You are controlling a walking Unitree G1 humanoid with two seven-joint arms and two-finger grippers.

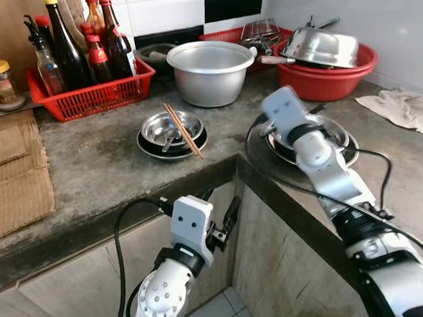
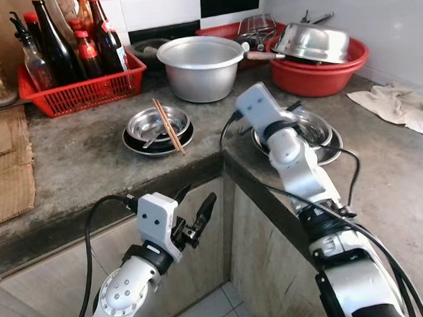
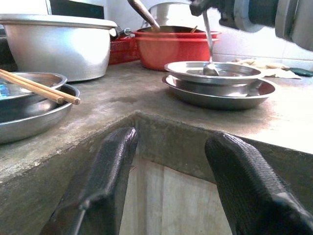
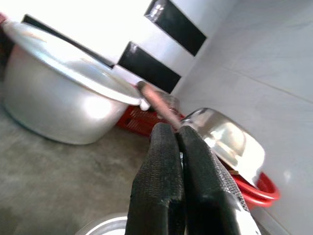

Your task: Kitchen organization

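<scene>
Left eye view: The bench (image 1: 90, 166) is an L-shaped concrete slab. The landmark is the pot (image 1: 210, 71), standing near the back of the bench. Left of the pot sits a red basket (image 1: 93, 94) of bottles (image 1: 67, 45). Directly in front of the pot lies a stack of plates (image 1: 172, 134) with chopsticks (image 1: 183, 130) laid across it. Right of the pot is a red basin (image 1: 328, 76) holding an upturned steel bowl (image 1: 321, 45). A second plate stack (image 1: 344, 147) lies in front of the basin, with the right arm over it. A cloth (image 1: 402, 111) lies far right of the pot. The left hand (image 1: 226, 226) is in front of the bench edge, a little right of the chopstick plates.

Left wrist view: The left hand's fingers (image 3: 105, 176) stand apart, holding nothing, in front of the bench edge. The right hand (image 3: 210, 7) is above the second plate stack, right of the pot, clamped on a spoon (image 3: 209, 46). The spoon hangs upright with its bowl resting in the top plate.

Right wrist view: The right hand's fingers (image 4: 161, 181) are pressed together. The pot and the steel bowl lie beyond them.
</scene>
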